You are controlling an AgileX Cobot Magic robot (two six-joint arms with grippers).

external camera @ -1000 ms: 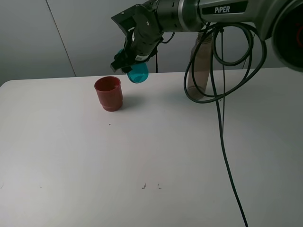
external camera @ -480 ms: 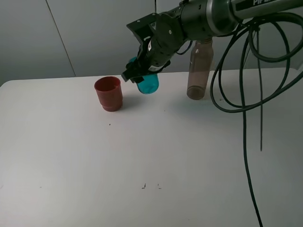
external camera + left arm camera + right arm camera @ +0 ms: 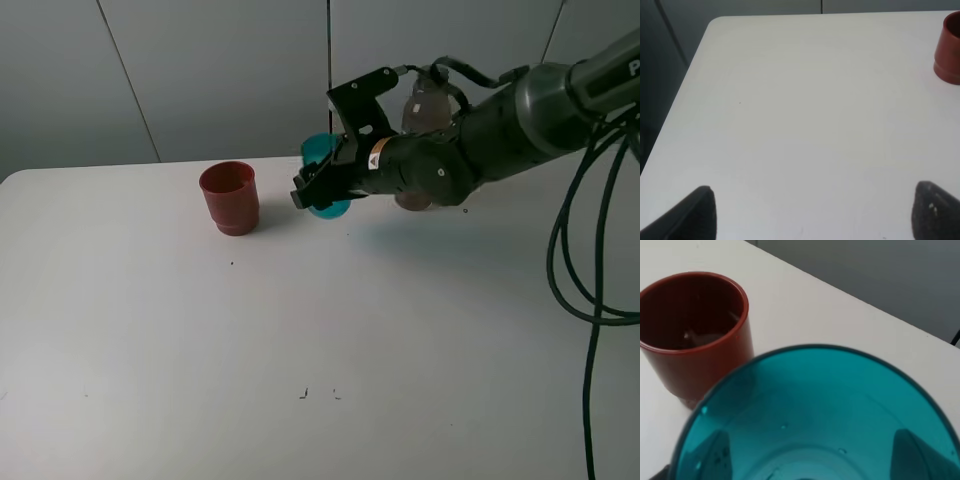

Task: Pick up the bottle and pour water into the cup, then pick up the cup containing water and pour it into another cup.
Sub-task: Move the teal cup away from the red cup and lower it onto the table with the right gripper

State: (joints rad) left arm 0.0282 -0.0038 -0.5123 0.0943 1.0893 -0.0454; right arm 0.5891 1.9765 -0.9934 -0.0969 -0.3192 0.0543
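Note:
My right gripper (image 3: 322, 190) is shut on the translucent teal cup (image 3: 322, 172), holding it nearly upright just above or on the table, to the right of the red-brown cup (image 3: 229, 197). In the right wrist view the teal cup (image 3: 815, 410) fills the foreground with only droplets inside, and the red-brown cup (image 3: 692, 325) stands beyond it with a glint at its bottom. The smoky bottle (image 3: 424, 103) stands at the back, largely hidden by the right arm. My left gripper (image 3: 815, 212) is open over bare table, with the red-brown cup (image 3: 949, 47) far off at the frame's edge.
The white table (image 3: 300, 330) reaches a grey wall at the back. Black cables (image 3: 590, 300) hang from the right arm over the table's right side. The table's left edge and corner (image 3: 710, 25) show in the left wrist view.
The teal cup was tilted above the red-brown cup. My right gripper has carried it right and down and turned it upright. The arm now hangs lower, in front of the bottle.

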